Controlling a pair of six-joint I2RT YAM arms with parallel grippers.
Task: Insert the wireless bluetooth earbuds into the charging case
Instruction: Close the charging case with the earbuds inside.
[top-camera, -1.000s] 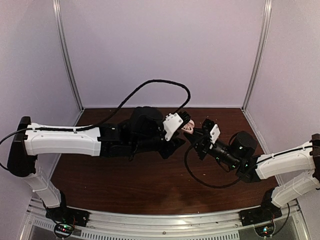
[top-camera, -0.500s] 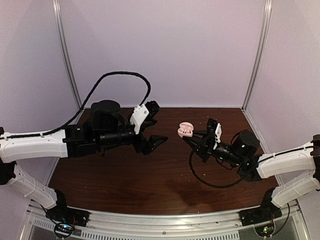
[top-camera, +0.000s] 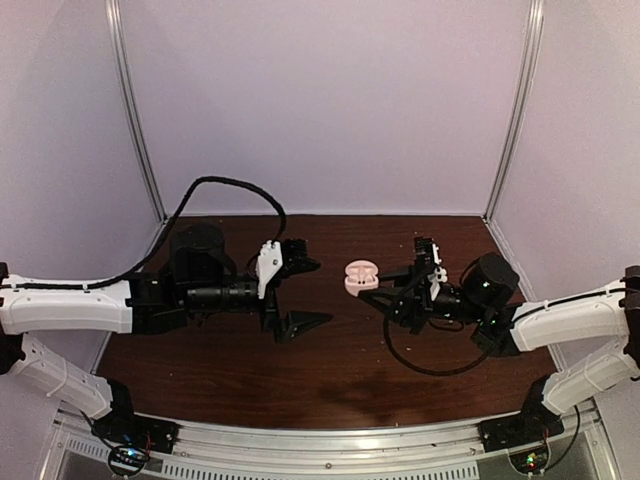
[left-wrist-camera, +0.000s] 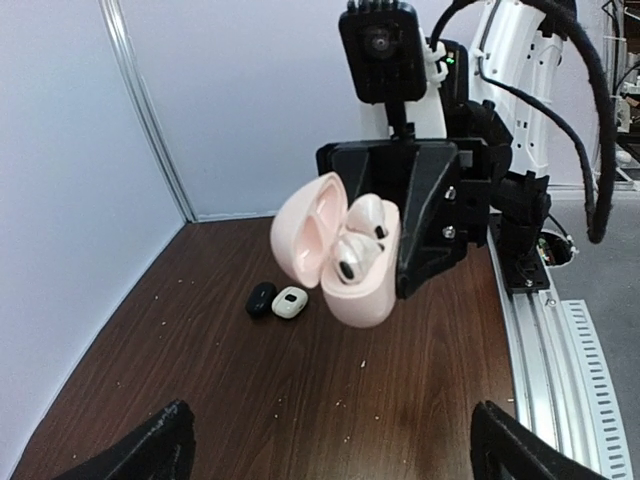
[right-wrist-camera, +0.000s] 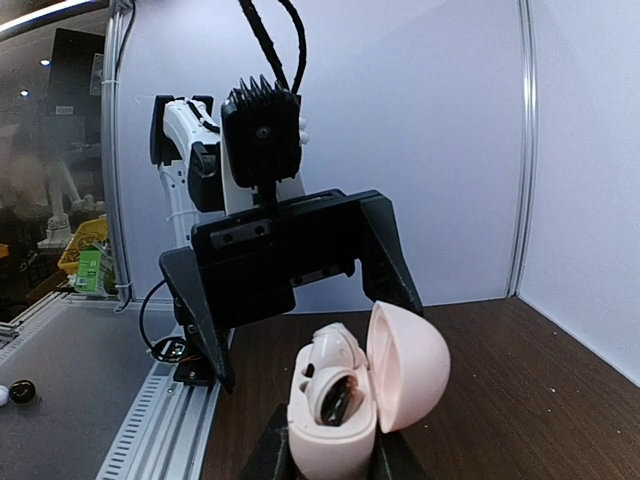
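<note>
An open pink charging case (top-camera: 358, 277) hangs above the table, and my right gripper (top-camera: 383, 288) is shut on its base. Two whitish earbuds (right-wrist-camera: 337, 372) sit in its wells beside the raised lid (right-wrist-camera: 410, 365). In the left wrist view the case (left-wrist-camera: 345, 262) faces me with the earbuds (left-wrist-camera: 356, 240) showing in it. My left gripper (top-camera: 303, 292) stands wide open a short way left of the case, holding nothing. Its fingertips (left-wrist-camera: 150, 452) frame bare table.
A small black charging case and a whitish one (left-wrist-camera: 290, 302) lie side by side on the brown table (left-wrist-camera: 300, 400), near the right wall below the pink case. White walls close in the back and sides. A metal rail (left-wrist-camera: 560, 350) runs along the near edge.
My left gripper has pulled back to the left, away from the case, and opened wide. My right gripper has kept the case and shifted it slightly left.
</note>
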